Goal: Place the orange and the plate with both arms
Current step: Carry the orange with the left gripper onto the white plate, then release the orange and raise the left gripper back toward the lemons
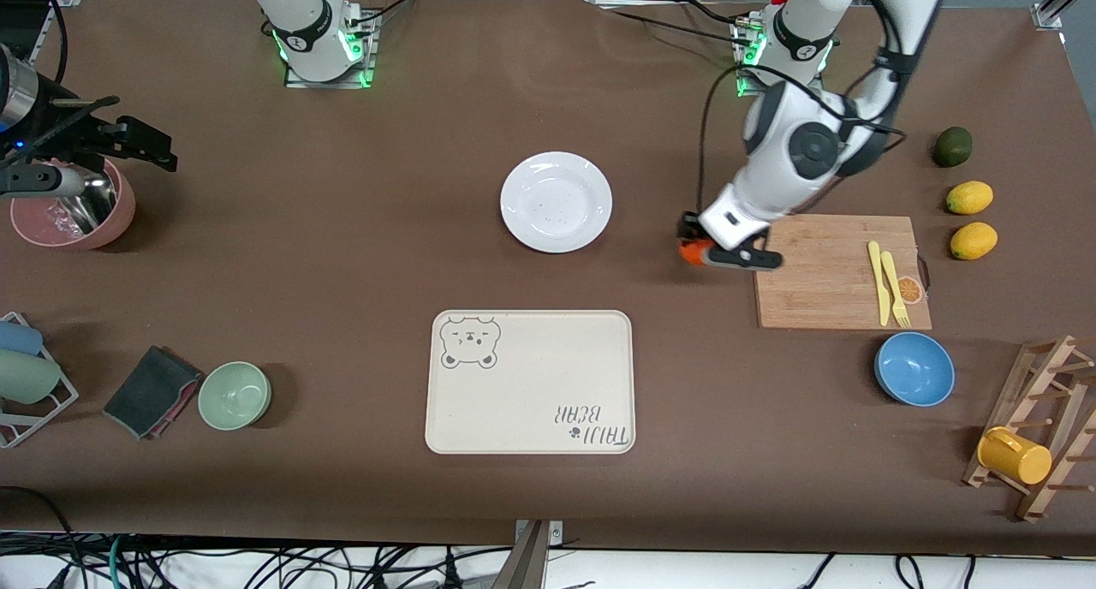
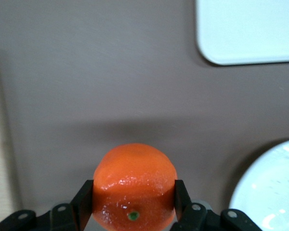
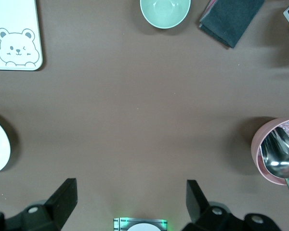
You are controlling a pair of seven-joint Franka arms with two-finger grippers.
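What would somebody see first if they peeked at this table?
Probably the bright orange, pinched in the left tool over the brown table beside the wooden cutting board. Next, the white plate in the middle of the table, with the bear-print tray nearer the front camera. The right tool waits open, up near the pink bowl at the right arm's end of the table.

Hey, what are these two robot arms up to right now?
The left gripper is shut on an orange, holding it over the bare table between the cutting board and the white plate. The plate is empty, and so is the bear tray lying nearer the camera. The right gripper waits open above the table near a pink bowl.
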